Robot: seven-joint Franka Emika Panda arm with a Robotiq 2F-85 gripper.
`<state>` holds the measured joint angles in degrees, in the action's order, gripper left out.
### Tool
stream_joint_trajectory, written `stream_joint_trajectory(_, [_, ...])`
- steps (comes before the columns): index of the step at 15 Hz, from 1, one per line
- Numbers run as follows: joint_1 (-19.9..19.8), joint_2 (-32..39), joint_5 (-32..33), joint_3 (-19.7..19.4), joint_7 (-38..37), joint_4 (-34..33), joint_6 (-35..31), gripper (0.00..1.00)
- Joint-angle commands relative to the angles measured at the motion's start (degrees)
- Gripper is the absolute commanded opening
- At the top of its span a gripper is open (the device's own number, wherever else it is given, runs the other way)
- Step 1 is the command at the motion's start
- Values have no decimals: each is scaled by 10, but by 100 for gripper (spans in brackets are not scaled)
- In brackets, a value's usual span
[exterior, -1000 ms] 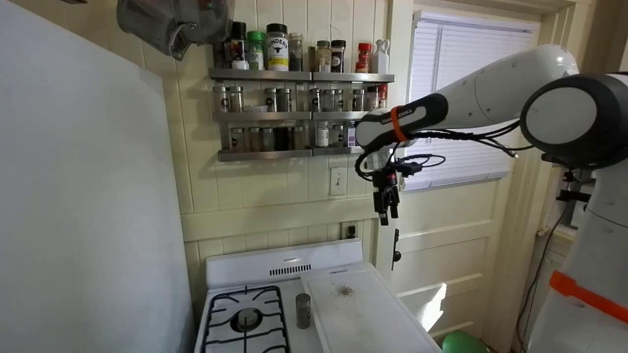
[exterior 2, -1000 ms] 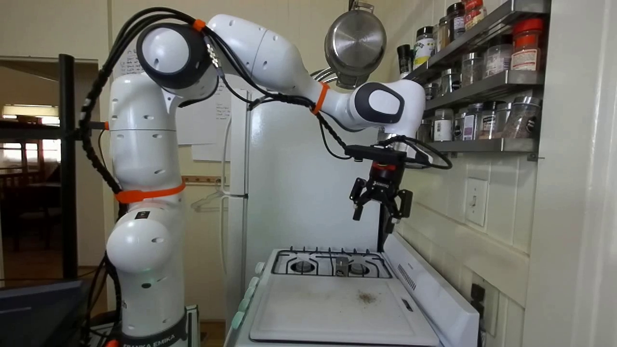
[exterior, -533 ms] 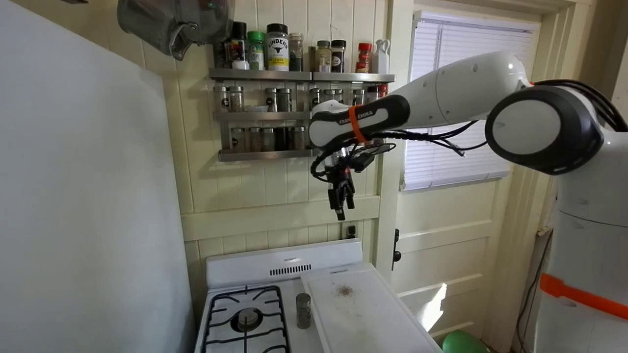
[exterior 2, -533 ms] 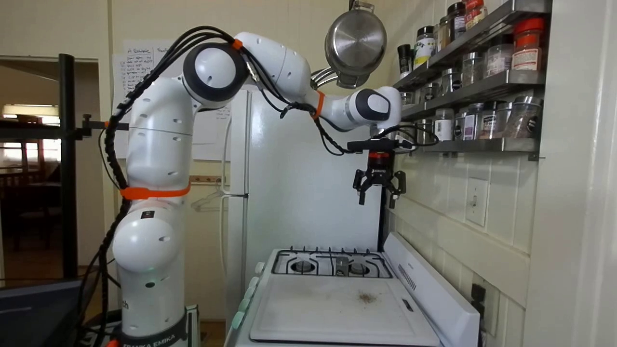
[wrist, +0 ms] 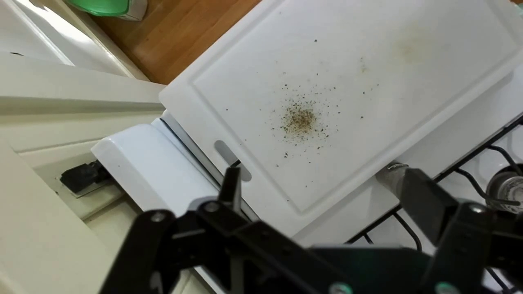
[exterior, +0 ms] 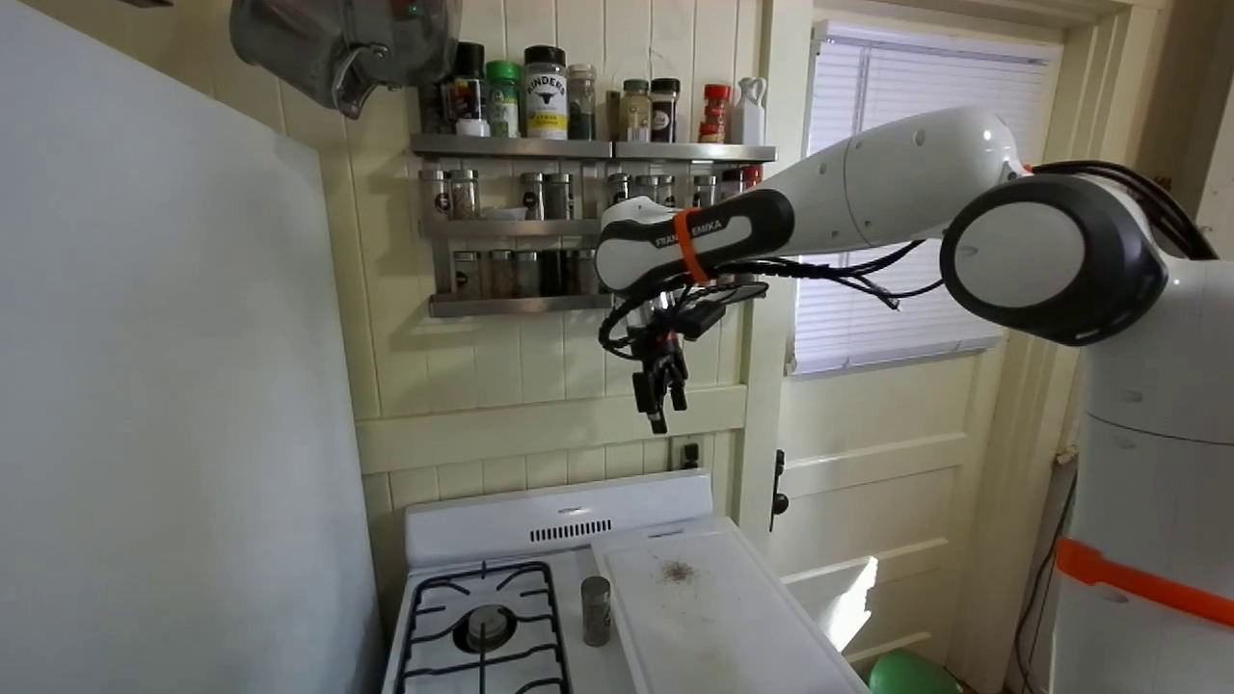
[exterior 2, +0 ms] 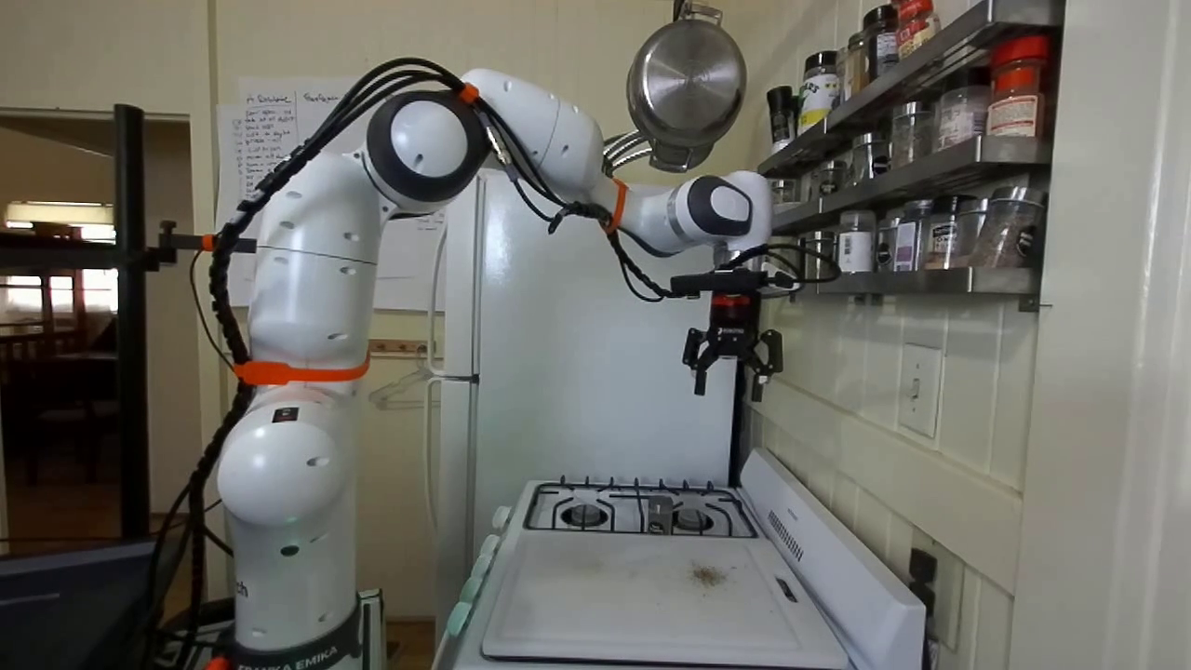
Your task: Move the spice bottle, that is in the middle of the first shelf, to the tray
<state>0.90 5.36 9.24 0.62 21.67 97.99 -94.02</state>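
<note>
- Pincer (exterior 2: 729, 383): well above the level of the tray (exterior 2: 651, 605), jaws wide apart.
- 1 glass jar (exterior: 596, 612): upright, just beside the tray.
- Spice jars (exterior: 525, 275): on the lowest shelf (exterior: 521, 307), higher than the tray; which jar is the task's, I cannot tell.

We see the gripper (exterior: 667, 413) hanging, jaws apart, toward 12 o'clock from the tray (exterior: 733, 631). A patch of brown specks (exterior: 678, 572) lies on the tray toward 11 o'clock. Just off the tray's 9 o'clock side, we find 1 jar (exterior: 596, 612) standing upright beside the grate (exterior: 482, 659). The arm (exterior: 916, 183), stretched from 3 o'clock, covers part of the lowest shelf (exterior: 521, 306).
</note>
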Motion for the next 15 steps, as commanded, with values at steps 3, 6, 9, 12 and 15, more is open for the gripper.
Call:
stream_joint_trajectory(3, [-2, 1, 0, 3, 0, -2, 2, 100])
stream_joint_trajectory(6, [-2, 1, 0, 3, 0, -2, 2, 100])
stream_joint_trajectory(9, [11, 1, 35, 10, -66, -12, -2, 100])
stream_joint_trajectory(12, [28, -21, 63, 25, -137, -5, -14, 100])
stream_joint_trajectory(15, [38, -42, 73, 36, -198, 1, -36, 100])
